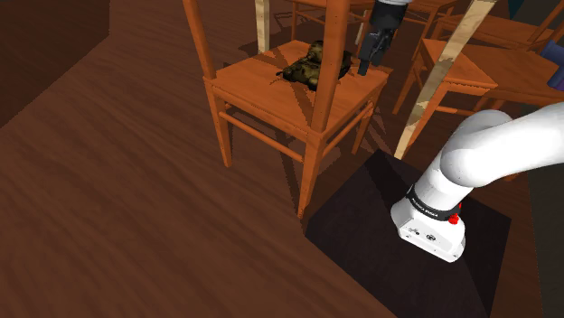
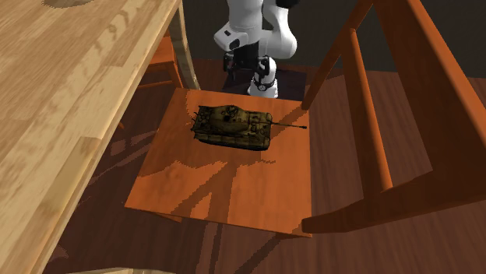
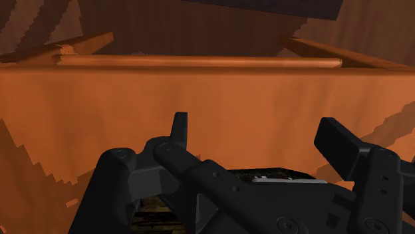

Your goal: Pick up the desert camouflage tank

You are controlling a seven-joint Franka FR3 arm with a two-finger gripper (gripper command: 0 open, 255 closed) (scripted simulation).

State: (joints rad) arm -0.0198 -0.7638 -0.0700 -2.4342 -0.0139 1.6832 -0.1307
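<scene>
One tank [image 2: 232, 126] on chair seat [image 2: 234, 194], part-hidden by post [image 1: 318, 117] in shoulder view; hand [image 3: 258, 129] spread wide, empty.

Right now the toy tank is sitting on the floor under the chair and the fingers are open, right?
Not quite. The tank sits on the chair's seat, not on the floor under it; the second exterior view shows that. The fingers are open, as you said.

There is one tank [image 2: 232, 126], one pale wooden table [image 2: 70, 93], one robot arm [image 1: 488, 149] and one gripper [image 3: 258, 136] with two fingers [image 3: 179, 129]. Chairs [image 1: 262, 86] number at least three in the shoulder view; the farther ones overlap too much to count exactly.
</scene>
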